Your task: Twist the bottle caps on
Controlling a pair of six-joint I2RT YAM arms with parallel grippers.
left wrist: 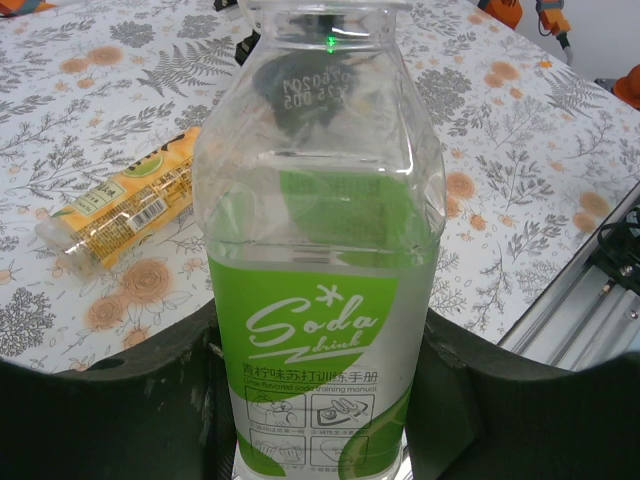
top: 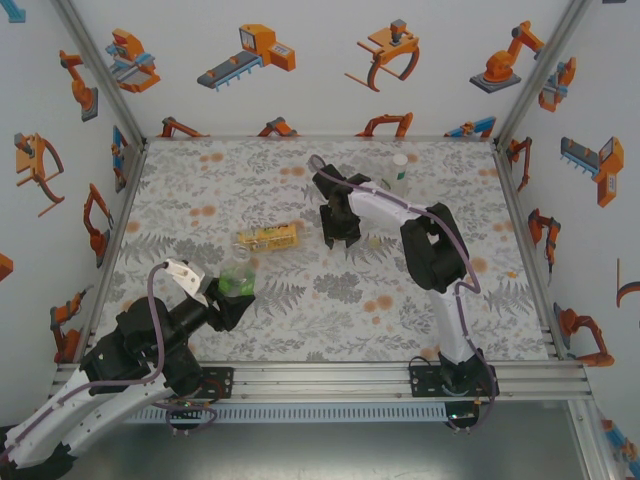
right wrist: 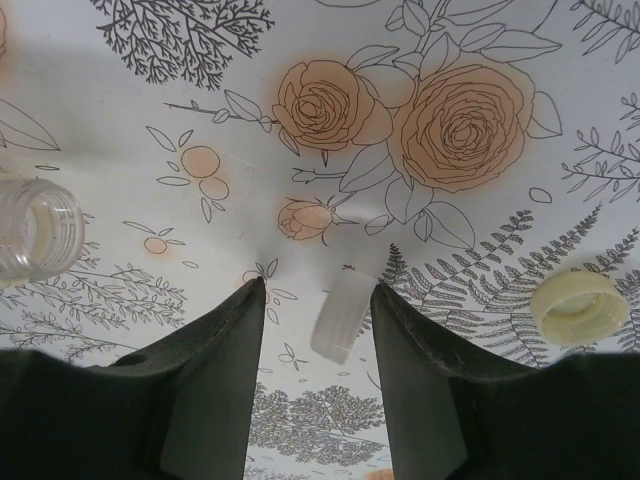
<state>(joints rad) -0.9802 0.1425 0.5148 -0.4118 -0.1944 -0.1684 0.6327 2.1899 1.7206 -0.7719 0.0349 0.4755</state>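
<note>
Rails of aluminium profile (top: 330, 378) close the near edge of the table, and both arm bases are bolted to them. Table cover (top: 330, 320): pale cloth printed with grey ferns and orange roses, flat, reaching the walls on three sides.

Nearest, front left: left gripper (top: 235, 293) clamped on the short green-labelled see-through plastic bottle (left wrist: 320, 300). Black fingers (left wrist: 130, 410) press its lower body from both sides, at the label. The bottle stands upright in the left wrist view. Its neck runs off the top edge, so whether it is capped cannot be told.

Just beyond, mid-table: yellow-amber plastic bottle (top: 268, 237) lying on its side, apart from both grippers.

To its right, the right gripper (right wrist: 317, 286) points down at the cloth, jaws narrow but apart. A small pale whitish plastic screw cap (right wrist: 340, 318) sits between them, tipped on its edge. It is close against the finger on the right of the right wrist view, with cloth visible between it and the other finger. Not pinched. A second round cream-coloured cap (right wrist: 580, 308) lies on the cloth outside the jaws. An uncapped see-through threaded bottle neck (right wrist: 35, 228) shows at the left edge of that view; which bottle it belongs to cannot be told.

Farther back: tall slim clear plastic bottle (top: 400, 172), upright near the far edge, behind the right arm. Its top is too small to judge.

Room: white walls (top: 300, 90) printed with orange and blue cartoon robot arms and grippers. Slanting aluminium posts (top: 100, 70) mark the far corners.
</note>
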